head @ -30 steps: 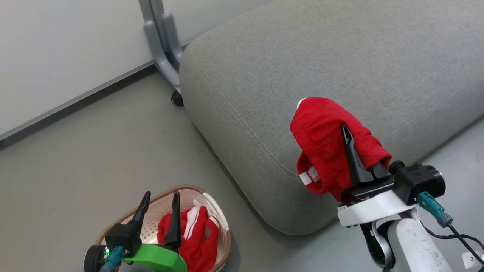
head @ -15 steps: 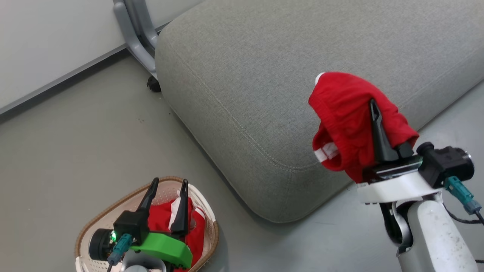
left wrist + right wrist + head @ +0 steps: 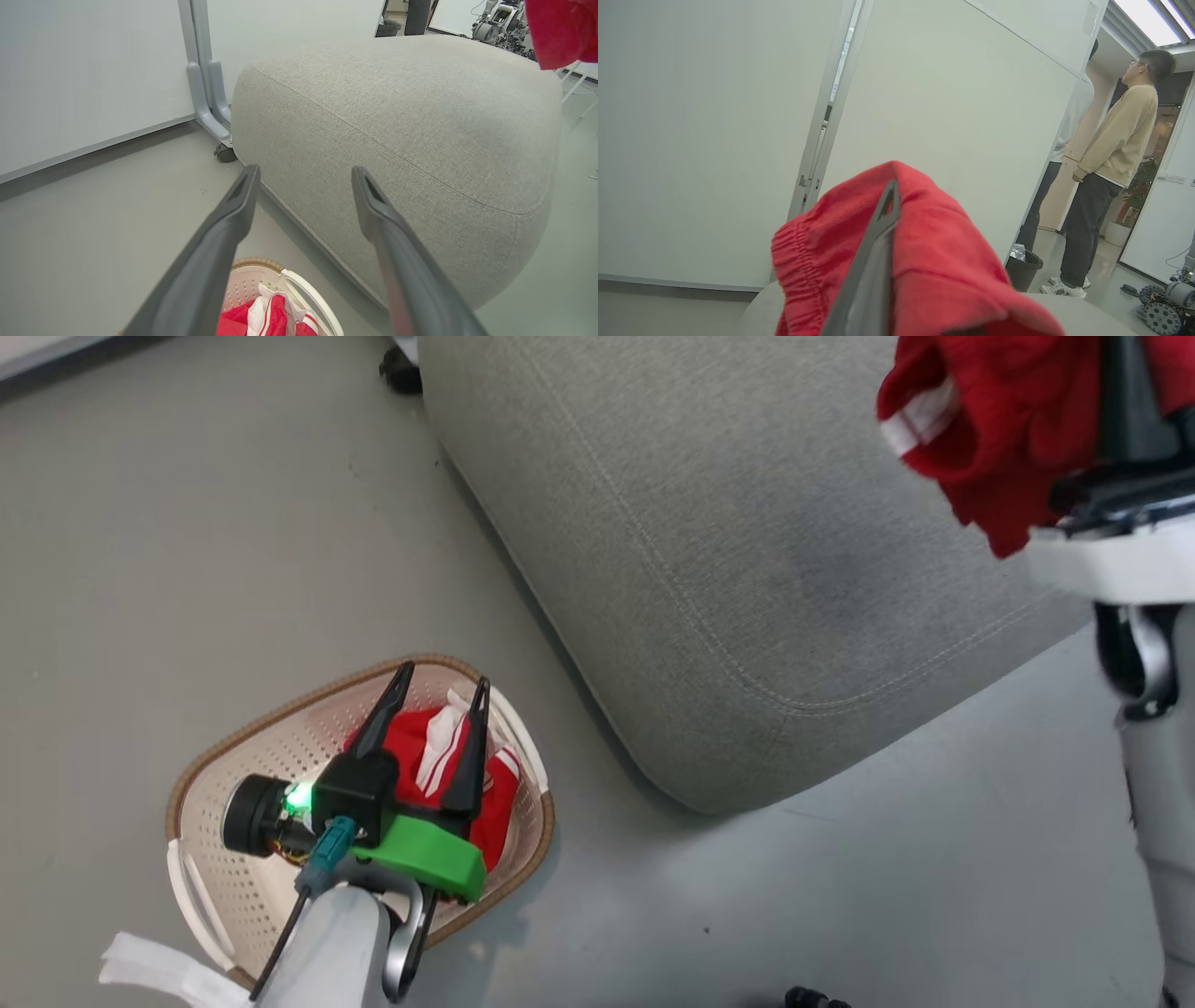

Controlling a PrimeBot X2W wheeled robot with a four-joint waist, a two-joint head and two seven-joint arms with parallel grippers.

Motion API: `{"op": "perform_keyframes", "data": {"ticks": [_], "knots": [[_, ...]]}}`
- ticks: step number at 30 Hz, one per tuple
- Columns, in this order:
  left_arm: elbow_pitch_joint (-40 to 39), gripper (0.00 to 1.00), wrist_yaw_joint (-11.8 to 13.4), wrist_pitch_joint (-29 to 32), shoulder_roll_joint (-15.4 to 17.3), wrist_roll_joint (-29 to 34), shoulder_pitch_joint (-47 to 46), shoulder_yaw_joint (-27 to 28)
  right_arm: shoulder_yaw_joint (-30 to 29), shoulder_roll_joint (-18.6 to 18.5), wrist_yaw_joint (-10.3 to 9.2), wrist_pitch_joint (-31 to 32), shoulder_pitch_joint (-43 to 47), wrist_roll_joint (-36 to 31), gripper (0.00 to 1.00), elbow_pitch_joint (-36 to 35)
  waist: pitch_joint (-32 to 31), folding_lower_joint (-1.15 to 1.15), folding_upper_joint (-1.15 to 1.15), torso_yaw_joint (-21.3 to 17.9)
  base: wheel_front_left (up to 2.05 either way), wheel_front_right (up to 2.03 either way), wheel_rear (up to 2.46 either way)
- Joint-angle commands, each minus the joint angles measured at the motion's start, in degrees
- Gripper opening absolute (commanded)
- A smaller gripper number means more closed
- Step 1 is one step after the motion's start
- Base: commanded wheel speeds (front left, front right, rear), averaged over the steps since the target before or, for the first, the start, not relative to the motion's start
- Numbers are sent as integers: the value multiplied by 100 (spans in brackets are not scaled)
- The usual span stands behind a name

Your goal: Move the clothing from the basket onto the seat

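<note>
Right gripper [image 3: 890, 193]: fingers pressed together, clamped on the smaller red garment [image 3: 952, 280]. The fabric drapes over both sides of the fingers, with the elastic band bunched at the left of the wrist view. In the head view the garment hangs above the near right part of the grey seat [image 3: 747, 523], not lying on it.

Left gripper [image 3: 446, 674]: fingers spread wide, nothing between them, poised over the basket [image 3: 266, 775]. The larger red garment with white stripes [image 3: 420, 742] lies in the basket's end nearest the seat. The basket stands on the floor [image 3: 187, 523], near the seat's rounded corner, apart from it.

Right wrist view, background: a person [image 3: 1111, 154] stands by white panels, a black bin [image 3: 1023, 270] close by.
</note>
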Motion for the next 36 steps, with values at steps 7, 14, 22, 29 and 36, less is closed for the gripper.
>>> {"op": "perform_keyframes", "data": {"ticks": [7, 14, 22, 29, 36], "knots": [[-59, 100, -25, 0, 38, 97, -610, -139, -290, -422, -10, -3, -1137, 136, 0, 536, 1442, 0, 0, 1019, 0, 0, 0], [-83, 100, 15, 0, 33, 134, -808, -241, -357, -521, -10, -3, -1637, 116, 0, 1409, 1788, 0, 0, 1281, 0, 0, 0], [-95, 100, 34, 0, 33, 216, -859, -267, -241, -528, -10, -4, -1957, 495, 0, 2470, 2012, 0, 0, 1389, 0, 0, 0], [-71, 100, 36, 0, 33, 247, -853, -210, 49, -469, -10, -3, -1936, 846, 0, 3319, 1986, 0, 0, 1377, 0, 0, 0], [-25, 100, 20, 0, 34, 145, -826, -241, 324, -505, -10, -3, -1822, 882, 100, 3713, 1734, 0, 0, 1306, 0, 0, 0]]}}
